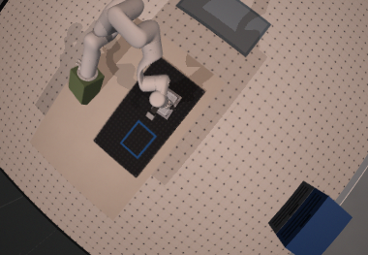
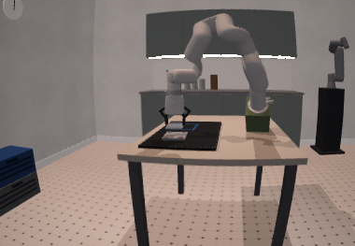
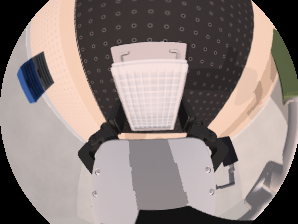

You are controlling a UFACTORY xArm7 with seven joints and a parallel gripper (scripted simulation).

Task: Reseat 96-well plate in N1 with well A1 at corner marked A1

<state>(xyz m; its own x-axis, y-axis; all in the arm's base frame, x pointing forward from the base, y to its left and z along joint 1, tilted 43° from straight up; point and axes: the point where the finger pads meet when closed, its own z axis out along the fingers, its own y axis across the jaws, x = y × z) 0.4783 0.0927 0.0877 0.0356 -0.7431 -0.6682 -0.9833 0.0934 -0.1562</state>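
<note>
The pale 96-well plate (image 2: 175, 125) (image 3: 150, 92) is held between the fingers of my gripper (image 2: 175, 121) (image 3: 151, 104), which is shut on its two sides. The plate is in the air, above the black deck. The plate nest N1 (image 1: 176, 102) (image 2: 175, 137) (image 3: 149, 50) lies on the deck. In the wrist view its far end, with two corner locators, shows past the plate; the rest is hidden behind the plate. The blue outline of B1 (image 1: 130, 132) (image 2: 195, 126) is on the deck beside the nest. I cannot make out the cut corner or the A1 marks.
The black perforated deck (image 1: 113, 135) (image 2: 210, 135) lies on the wooden table (image 1: 73, 147) (image 2: 243, 153). A small pale part of my hand shows between nest and B1 in the top view. The arm stands on a green block (image 1: 85, 86) (image 2: 258, 122) at one side of the table.
</note>
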